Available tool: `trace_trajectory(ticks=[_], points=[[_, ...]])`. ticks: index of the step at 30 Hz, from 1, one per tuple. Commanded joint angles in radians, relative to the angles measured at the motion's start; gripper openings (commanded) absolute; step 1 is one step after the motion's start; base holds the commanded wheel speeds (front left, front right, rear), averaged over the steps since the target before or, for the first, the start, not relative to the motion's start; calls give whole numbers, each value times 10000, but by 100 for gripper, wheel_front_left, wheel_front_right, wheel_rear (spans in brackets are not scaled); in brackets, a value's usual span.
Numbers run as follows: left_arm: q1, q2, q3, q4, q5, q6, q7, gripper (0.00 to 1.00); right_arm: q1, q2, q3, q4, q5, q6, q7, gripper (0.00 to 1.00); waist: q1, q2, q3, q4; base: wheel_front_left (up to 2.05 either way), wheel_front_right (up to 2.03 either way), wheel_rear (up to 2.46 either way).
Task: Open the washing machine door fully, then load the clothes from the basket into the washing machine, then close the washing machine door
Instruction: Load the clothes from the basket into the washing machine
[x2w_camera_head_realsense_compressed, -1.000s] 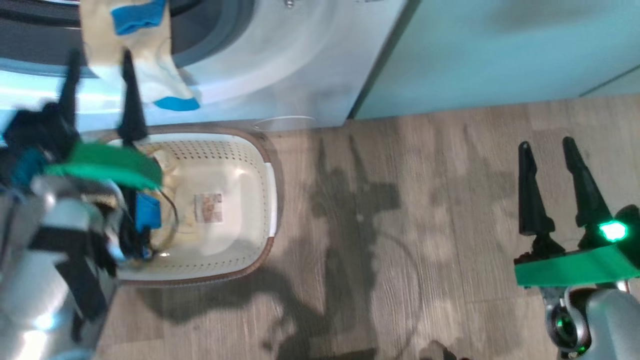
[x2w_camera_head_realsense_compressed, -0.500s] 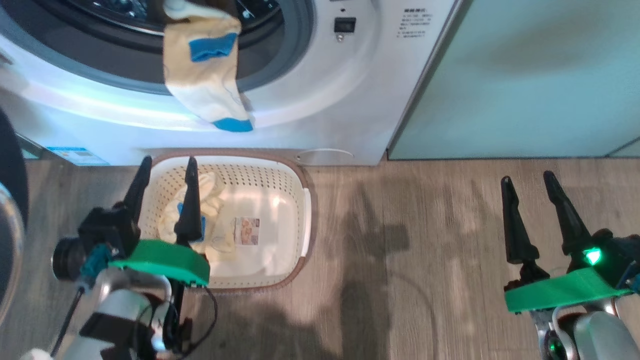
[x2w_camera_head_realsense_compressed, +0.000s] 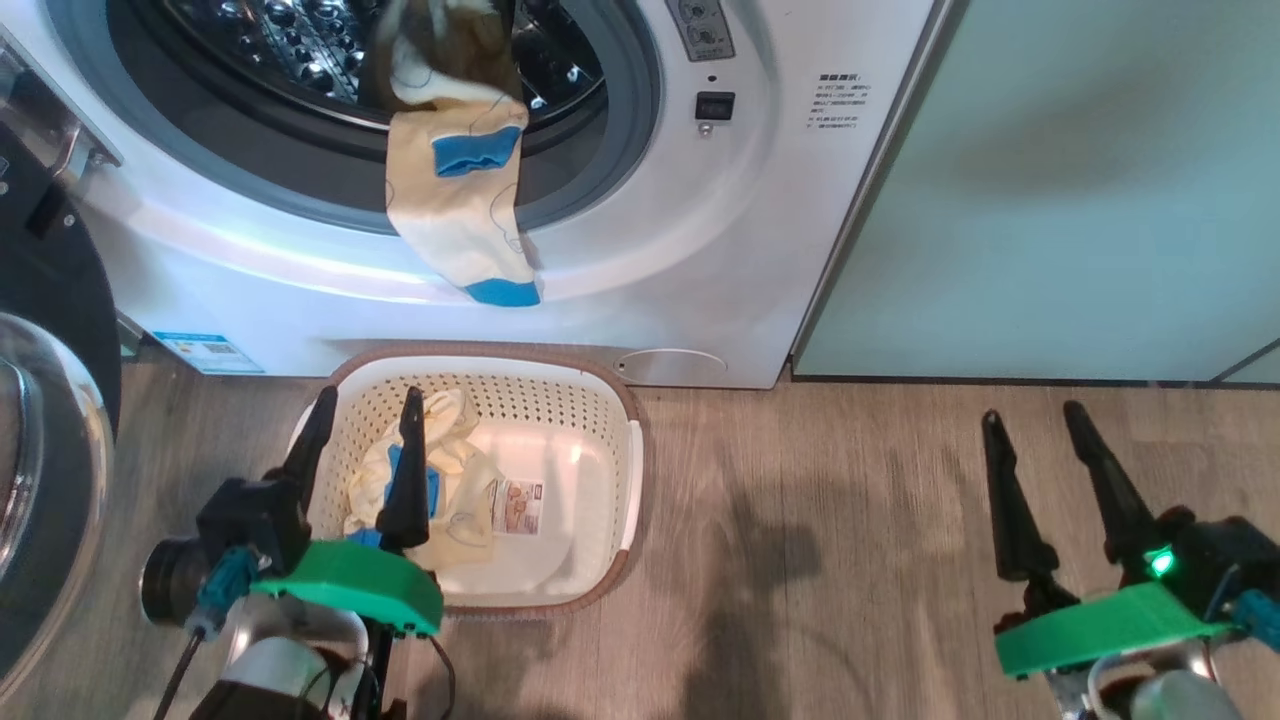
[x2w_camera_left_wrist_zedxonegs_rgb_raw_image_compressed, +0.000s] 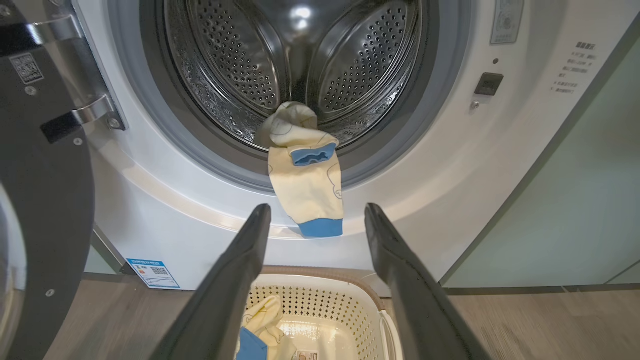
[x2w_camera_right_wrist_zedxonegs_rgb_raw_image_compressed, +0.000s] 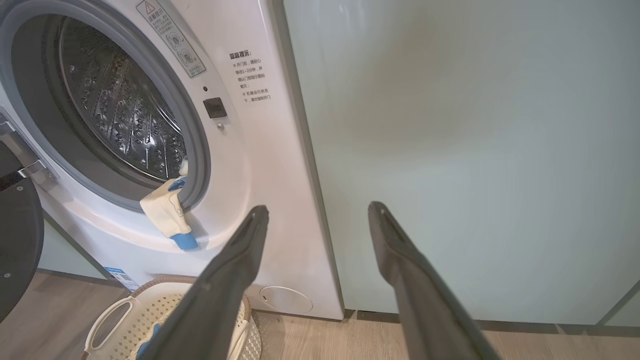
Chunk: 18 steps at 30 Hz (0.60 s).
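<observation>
The white washing machine (x2w_camera_head_realsense_compressed: 640, 260) stands with its door (x2w_camera_head_realsense_compressed: 40, 300) swung open at the left. A pale yellow garment with blue patches (x2w_camera_head_realsense_compressed: 465, 200) hangs out of the drum over the grey rubber ring (x2w_camera_left_wrist_zedxonegs_rgb_raw_image_compressed: 306, 175) (x2w_camera_right_wrist_zedxonegs_rgb_raw_image_compressed: 169, 212). More clothes (x2w_camera_head_realsense_compressed: 445, 480) lie in the cream basket (x2w_camera_head_realsense_compressed: 600, 400) on the floor before the machine. My left gripper (x2w_camera_head_realsense_compressed: 368, 415) hovers open over the basket's left part, nothing between its fingers (x2w_camera_left_wrist_zedxonegs_rgb_raw_image_compressed: 316, 212). My right gripper (x2w_camera_head_realsense_compressed: 1035, 420) stands open and empty above the floor at the right (x2w_camera_right_wrist_zedxonegs_rgb_raw_image_compressed: 317, 212).
Pale green cabinets (x2w_camera_head_realsense_compressed: 1080, 200) stand right of the washer. Wood-look floor (x2w_camera_head_realsense_compressed: 820, 560) spreads between basket and right gripper. The open door's glass bowl (x2w_camera_head_realsense_compressed: 30, 480) bulges at the far left, close to my left arm.
The head camera has tilted up, bringing the drum and open door into view. My left gripper has moved from beside the hanging garment to above the basket. The right gripper has moved a little to the left.
</observation>
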Motion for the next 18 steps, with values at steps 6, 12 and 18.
trace_trajectory(ticks=[6, 12, 18], points=[[-157, 113, 375, -157, -113, 106, -163, 100, 116, -62, 295, -261, -41, 2, -95, 100, 1, -1, -162, -58, 0, 0, 0], [-170, 83, 339, -139, -143, 118, -193, 100, 107, -46, 289, -261, -35, 2, -95, 100, 1, -1, -196, -119, 0, 0, 0], [-216, 78, 306, -128, -179, 110, -201, 100, 116, -33, 294, -280, -30, 2, -95, 100, 1, -1, -189, -140, 0, 0, 0]])
